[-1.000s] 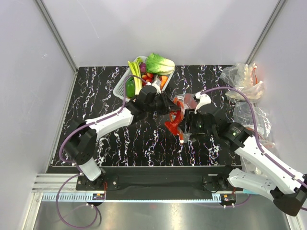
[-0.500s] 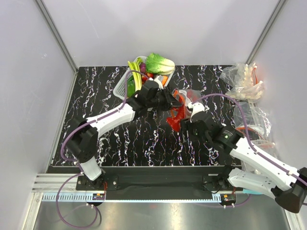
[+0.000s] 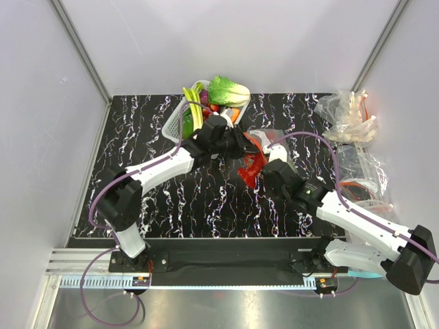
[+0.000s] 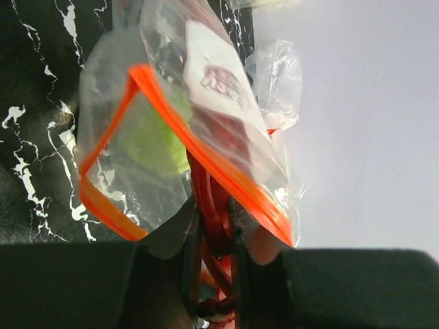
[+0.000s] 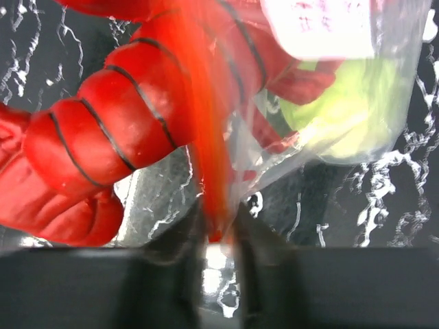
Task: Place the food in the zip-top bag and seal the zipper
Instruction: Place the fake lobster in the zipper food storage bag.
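In the left wrist view the zip-top bag (image 4: 226, 89) hangs with its mouth open, and the orange zipper (image 4: 171, 116) forms a loop. The pale green cabbage (image 4: 154, 137) lies inside. My left gripper (image 4: 214, 212) is shut on a dark red part of the lobster (image 4: 206, 185) at the bag's mouth. In the right wrist view the lobster's banded tail (image 5: 89, 151) sticks out to the left of the zipper (image 5: 206, 157). My right gripper (image 5: 218, 219) is closed onto that blurred strip. From above, both grippers (image 3: 239, 145) (image 3: 264, 170) meet at the lobster (image 3: 251, 164).
A white basket (image 3: 173, 122) of toy vegetables stands at the back, with a leafy bok choy (image 3: 228, 90) on its far end. Crumpled clear plastic bags (image 3: 346, 113) lie heaped at the right edge, and more plastic (image 3: 363, 171) lies nearer.
My right gripper has moved lower at the bag's mouth and narrowed its jaws onto the zipper. The left gripper kept its grip and shifted slightly back.
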`<state>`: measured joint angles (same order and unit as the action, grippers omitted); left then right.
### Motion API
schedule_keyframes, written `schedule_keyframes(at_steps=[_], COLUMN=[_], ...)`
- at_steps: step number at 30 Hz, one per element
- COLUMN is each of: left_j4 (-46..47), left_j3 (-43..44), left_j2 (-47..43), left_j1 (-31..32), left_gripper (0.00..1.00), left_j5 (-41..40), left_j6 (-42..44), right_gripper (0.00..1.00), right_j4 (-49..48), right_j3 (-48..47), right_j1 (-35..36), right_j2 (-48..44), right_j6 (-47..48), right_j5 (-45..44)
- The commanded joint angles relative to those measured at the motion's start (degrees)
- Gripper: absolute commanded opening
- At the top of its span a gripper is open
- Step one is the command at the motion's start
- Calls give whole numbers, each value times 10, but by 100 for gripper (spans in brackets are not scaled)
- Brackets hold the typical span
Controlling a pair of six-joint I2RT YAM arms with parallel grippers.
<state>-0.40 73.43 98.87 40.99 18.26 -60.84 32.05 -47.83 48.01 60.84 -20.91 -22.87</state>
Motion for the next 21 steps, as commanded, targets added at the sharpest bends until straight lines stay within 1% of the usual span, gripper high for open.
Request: schedule_keyframes(at_steps=[1, 2, 4, 8, 11, 15, 19, 20, 21], left_j4=[38, 36, 30, -25, -31, -26, -16, 2, 25], left_j3=[34, 33, 35, 47, 39, 23, -2, -23, -34], left_j2=[-2, -1, -4, -17, -33, -54, -70, -72, -73], left_j1=[-7, -10, -13, -13, -13, -12, -15, -20, -24], left_gripper=[0, 0, 0, 0, 0, 1, 4, 4, 3], left_j5=[20, 21, 21, -11, -30, -58, -83, -72, -52], left_j6=[2, 2, 5, 33, 40, 35, -2, -24, -70], right_gripper=[11, 0, 0, 0, 0, 0, 0, 0, 0], right_j4=[-66, -70, -85, -87, -77, -74, -52, -52, -53], right_j3=[5, 5, 11, 9, -6, -22, -28, -24, -20], right_j1=[8, 10, 31, 73, 100, 111, 121, 124, 125], right_j2=[-2, -4, -16, -48, -65, -78, -46, -39, -27], right_j6=[22, 31, 43, 41, 29, 17, 10, 9, 7], right_j5=[7, 17, 40, 69, 93, 150, 173, 169, 161])
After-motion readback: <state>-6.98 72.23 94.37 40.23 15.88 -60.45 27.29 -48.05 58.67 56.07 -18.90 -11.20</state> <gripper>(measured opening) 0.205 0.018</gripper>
